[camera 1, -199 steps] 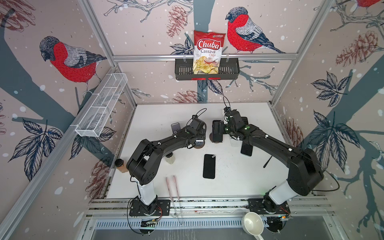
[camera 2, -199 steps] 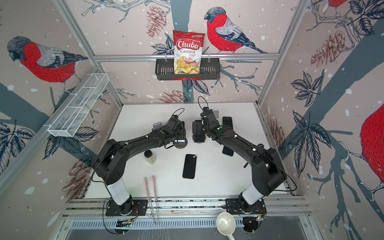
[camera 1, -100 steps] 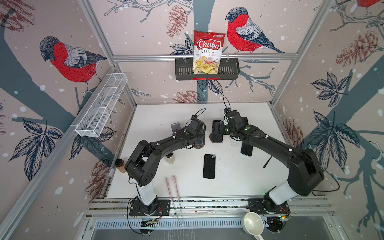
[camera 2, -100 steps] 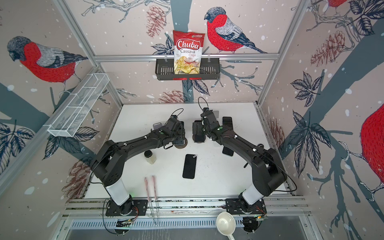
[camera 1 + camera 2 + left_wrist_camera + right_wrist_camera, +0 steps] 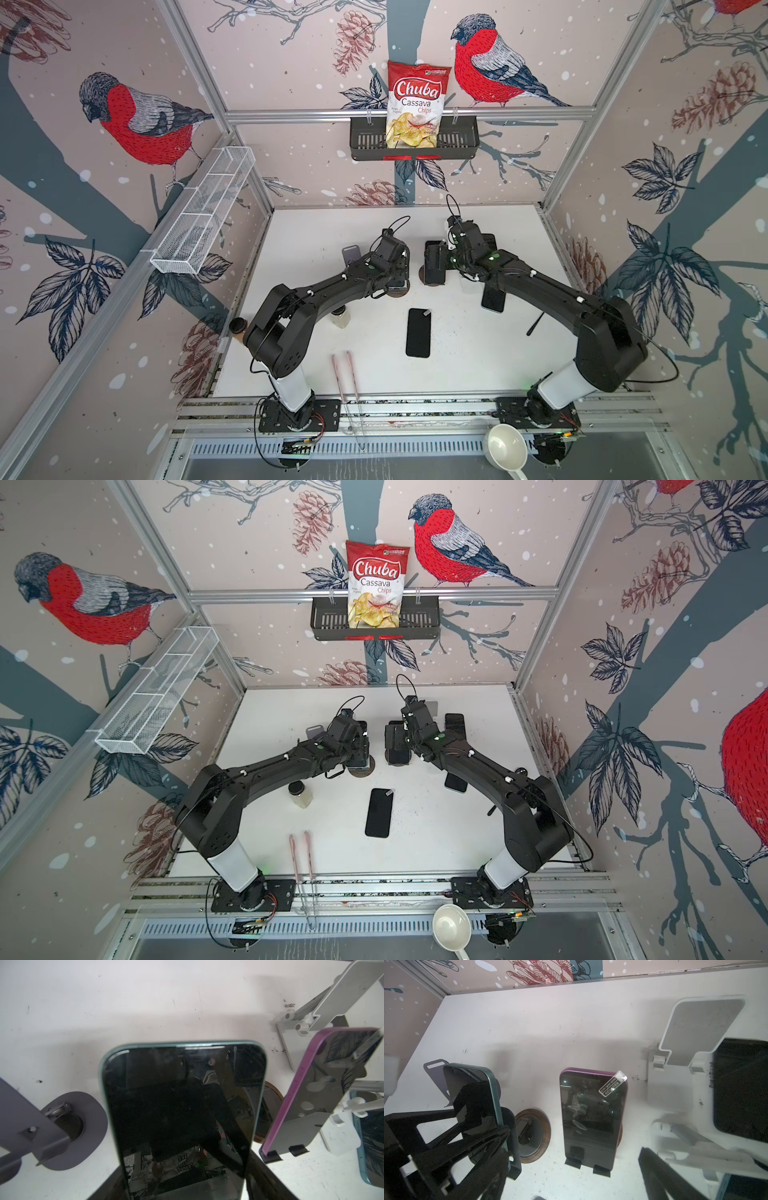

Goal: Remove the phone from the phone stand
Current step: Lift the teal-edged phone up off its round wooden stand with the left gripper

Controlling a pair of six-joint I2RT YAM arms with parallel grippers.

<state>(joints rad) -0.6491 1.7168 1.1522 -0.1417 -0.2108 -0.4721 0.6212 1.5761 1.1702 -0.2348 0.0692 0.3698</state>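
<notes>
Both arms stretch forward, elbows bowed outward. The left arm (image 5: pixel 324 291) ends with its wrist tipped down, the left hand (image 5: pixel 397 281) clamped on the edges of a phone (image 5: pixel 180 1105). The right arm (image 5: pixel 540 286) holds the right hand (image 5: pixel 434 261) close by, jaws spread wide and empty.

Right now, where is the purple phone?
In the right wrist view the purple phone stands propped on its dark stand, mid-table toward the back, between the teal phone and the white stand.
</notes>
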